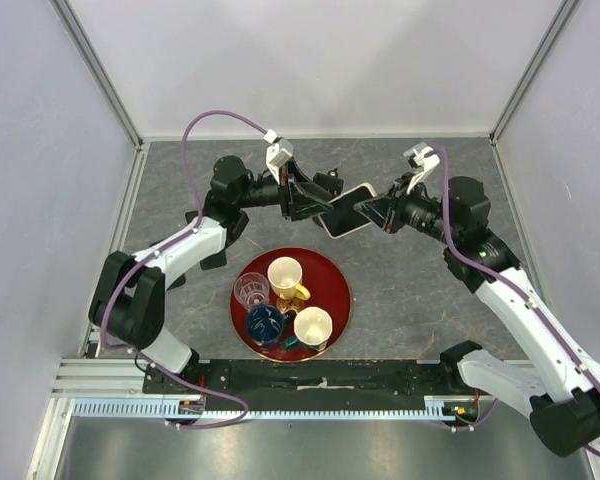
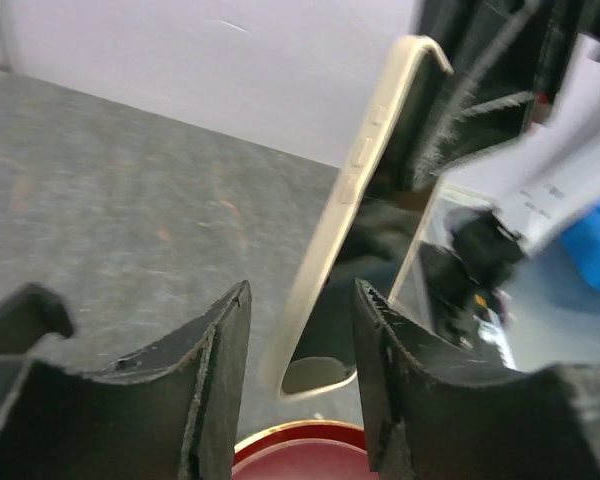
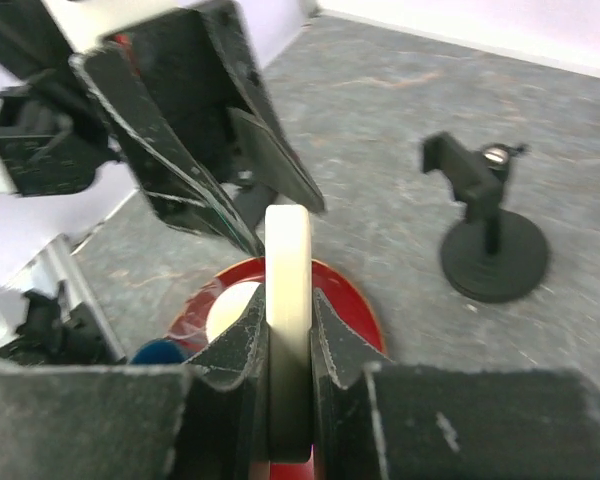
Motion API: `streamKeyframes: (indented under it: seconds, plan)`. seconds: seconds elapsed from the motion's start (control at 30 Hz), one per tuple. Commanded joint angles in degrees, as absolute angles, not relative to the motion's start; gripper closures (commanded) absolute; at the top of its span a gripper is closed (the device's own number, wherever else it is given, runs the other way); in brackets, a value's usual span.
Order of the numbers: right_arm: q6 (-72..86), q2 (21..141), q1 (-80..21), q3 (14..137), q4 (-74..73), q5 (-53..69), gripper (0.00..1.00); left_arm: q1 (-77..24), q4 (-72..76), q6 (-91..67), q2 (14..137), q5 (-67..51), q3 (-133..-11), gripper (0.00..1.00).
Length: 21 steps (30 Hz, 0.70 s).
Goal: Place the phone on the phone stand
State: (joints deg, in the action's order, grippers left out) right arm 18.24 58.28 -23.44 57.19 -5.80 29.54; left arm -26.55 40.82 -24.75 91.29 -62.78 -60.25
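The grey mottled worktop (image 1: 410, 290) is boxed in by pale walls on three sides. A red tray (image 1: 332, 290) of cups lies at the middle of the near edge, with bare grey to its right and along the far edge. The phone stand (image 3: 485, 235) stands upright toward the far edge, near the middle. Both arms bend inward from the sides and meet beyond the tray. The phone (image 1: 345, 212) hangs off the surface between them. The right gripper (image 3: 288, 300) pinches one end of it. The left gripper (image 2: 300, 292) is spread about the other end; I can't tell if it touches.
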Motion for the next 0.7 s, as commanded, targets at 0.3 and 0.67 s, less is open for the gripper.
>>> streamKeyframes:
  seconds: [0.3, 0.67]
  plan:
    - [12.2, 50.9, -23.6, 64.0, -17.5, 5.4, 1.0, -26.7, 36.6, -9.3, 91.2, -18.5, -56.3, 0.64]
    - [9.4, 51.4, -23.6, 64.8, -17.0, 9.2, 1.0, -27.0, 46.1, -7.4, 98.4, -13.4, -55.7, 0.64]
